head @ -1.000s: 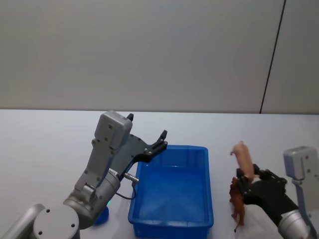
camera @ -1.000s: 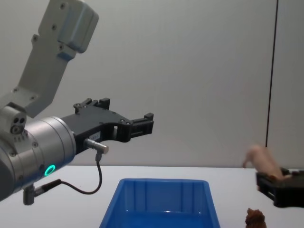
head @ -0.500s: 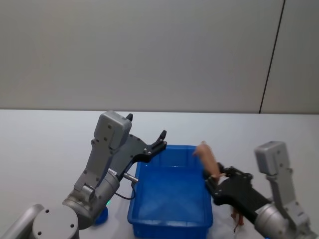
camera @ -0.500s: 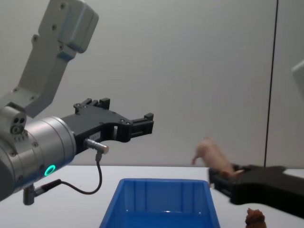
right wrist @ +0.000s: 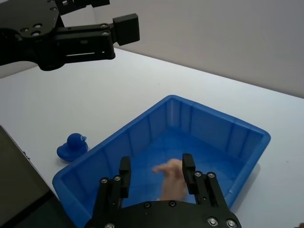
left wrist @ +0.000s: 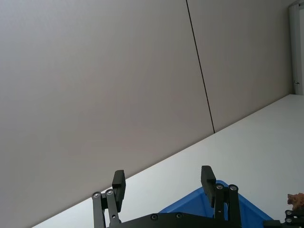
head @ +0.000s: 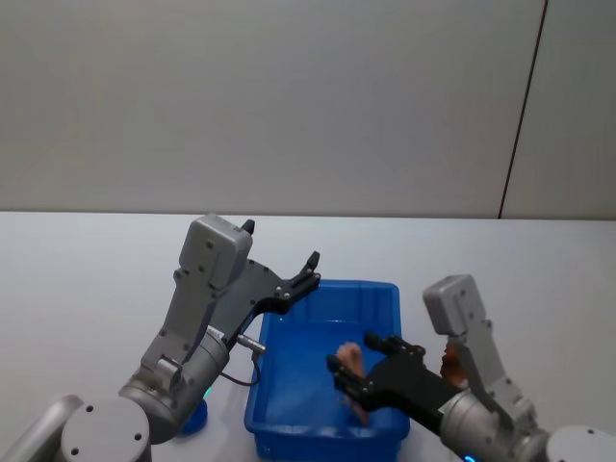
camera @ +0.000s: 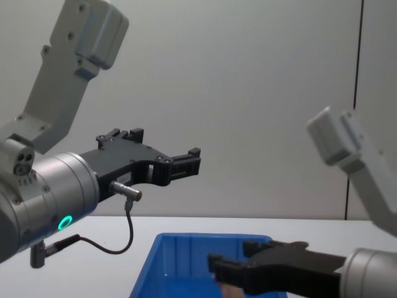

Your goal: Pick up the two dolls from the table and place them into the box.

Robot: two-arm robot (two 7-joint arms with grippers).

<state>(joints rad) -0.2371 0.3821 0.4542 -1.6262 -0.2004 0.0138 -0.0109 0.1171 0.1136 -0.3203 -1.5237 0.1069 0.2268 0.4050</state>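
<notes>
The blue box (head: 332,286) sits on the white table (head: 96,289) in front of me. My right gripper (head: 358,373) reaches in over the box, open. The pale pink doll (right wrist: 172,183) lies loose between and below its spread fingers (right wrist: 124,175), inside the box (right wrist: 142,128). In the chest view the doll (camera: 228,290) shows just under the right gripper (camera: 232,257). The reddish-brown doll (head: 449,363) stands on the table right of the box, partly hidden by my right arm. My left gripper (head: 313,269) hovers open above the box's far left corner.
A small blue toy duck (right wrist: 72,146) sits on the table left of the box, near my left arm's base. The left wrist view shows the box corner (left wrist: 202,209) and the brown doll (left wrist: 297,199) beyond it. A grey wall stands behind.
My right arm swung left from beside the box to over it, carrying the pink doll, dipped down, and its fingers have spread off the doll. The left arm has not moved.
</notes>
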